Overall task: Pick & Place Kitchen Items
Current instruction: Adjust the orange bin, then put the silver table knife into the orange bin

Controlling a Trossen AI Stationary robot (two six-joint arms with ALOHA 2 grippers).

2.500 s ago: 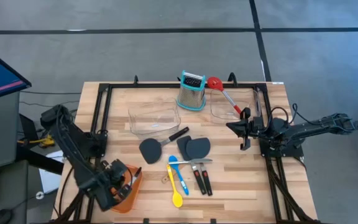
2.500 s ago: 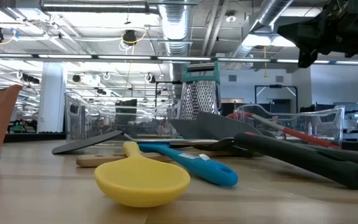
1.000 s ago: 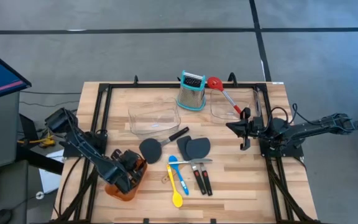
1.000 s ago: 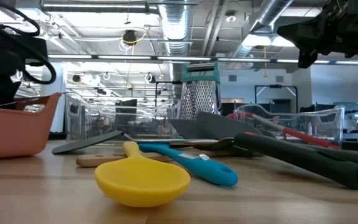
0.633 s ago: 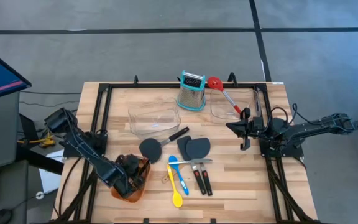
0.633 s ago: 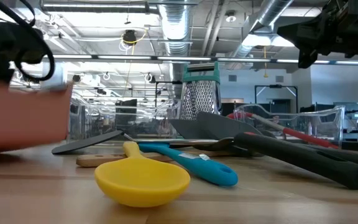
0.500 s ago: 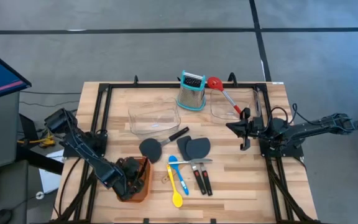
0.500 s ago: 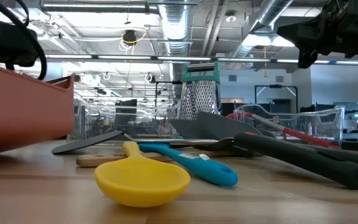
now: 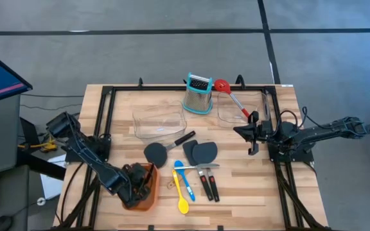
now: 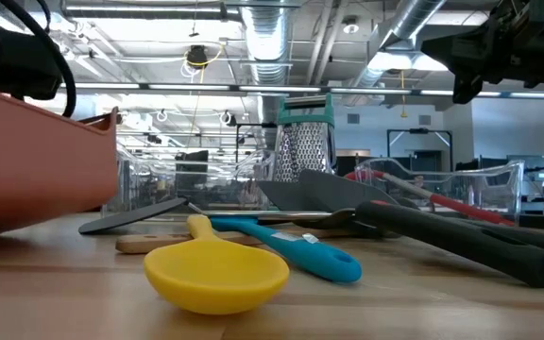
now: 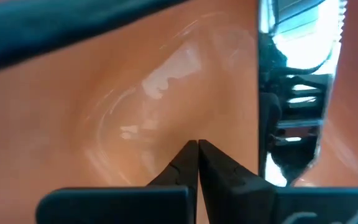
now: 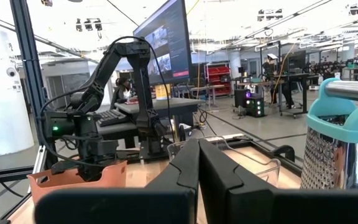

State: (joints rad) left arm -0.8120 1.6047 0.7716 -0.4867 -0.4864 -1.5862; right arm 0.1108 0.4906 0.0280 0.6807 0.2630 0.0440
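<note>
The utensils lie in a loose cluster on the worktop (image 9: 249, 186), just beside the orange tray (image 9: 148, 190). Nearest the tray sits a grey spatula (image 9: 156, 154), then the blue spoon (image 9: 182, 179) and yellow spoon (image 9: 180, 194) side by side, then two black-handled tools (image 9: 209, 184) farther from it. These look light and stiff, I'd say. The smooth plastic spoons could skid on the wood, so the slim handles are the place to pinch, not the bowls. Beyond the cluster from the tray stands a steel grater (image 9: 198, 94), with a red slotted spoon (image 9: 230, 96) leaning in a clear bin (image 9: 236, 110). The left end effector (image 9: 135, 183) is down inside the tray, fingers pressed together in its wrist view. The right end effector (image 9: 250, 133) waits well apart from the tray, fingers closed on nothing.
</note>
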